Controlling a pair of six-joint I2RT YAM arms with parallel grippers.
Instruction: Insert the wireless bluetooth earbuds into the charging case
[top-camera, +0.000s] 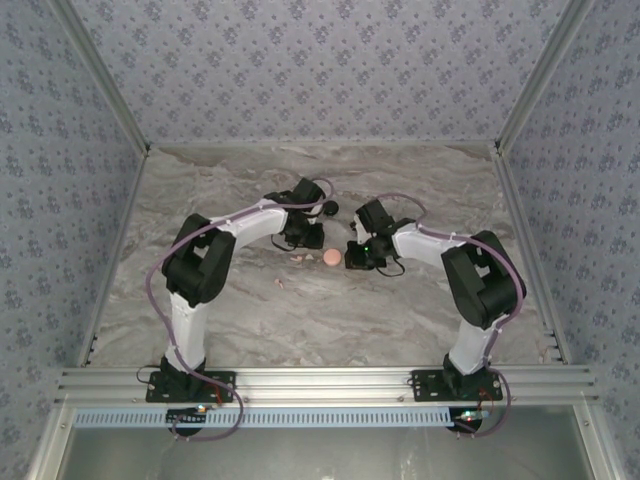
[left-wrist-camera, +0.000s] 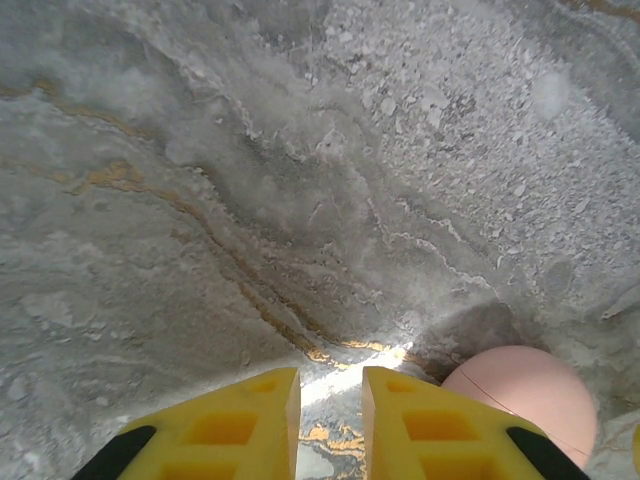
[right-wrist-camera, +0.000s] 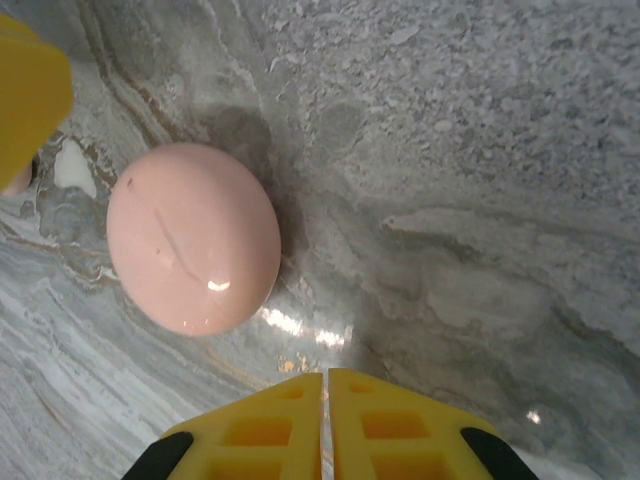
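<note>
1. The table (top-camera: 400, 300) is grey marbled stone. Both arms reach in to its middle from the near edge.
2. The charging case (top-camera: 331, 257) sits on the table between the two claws. It is a smooth, glossy pink dome (right-wrist-camera: 193, 238) with a faint line across its top.
3. The left gripper (top-camera: 306, 238) is just left of the case and pointed down at the table. In its own wrist view the yellow fingers (left-wrist-camera: 250, 420) stand a narrow slit apart (left-wrist-camera: 330, 385), with bare marble showing in the gap and the case (left-wrist-camera: 530, 400) just to their right. I cannot tell whether that slit is its full closure or whether anything is pinched below.
4. The right gripper (top-camera: 357, 252) is just right of the case. Its fingers (right-wrist-camera: 400, 425) are pressed together (right-wrist-camera: 326, 385) with nothing between them, and the case lies ahead and to their left, apart from them.
5. One yellow finger of the left gripper (right-wrist-camera: 28, 100) shows beyond the case in the right wrist view.
6. Two pale pink earbuds lie loose on the marble. One (top-camera: 298, 258) is just left of the case, and the other (top-camera: 280, 285) is nearer and farther left. Both are too small to make out further.
7. A dark round thing (top-camera: 330, 208) lies on the far side, between the wrists. What it is I cannot tell.
</note>
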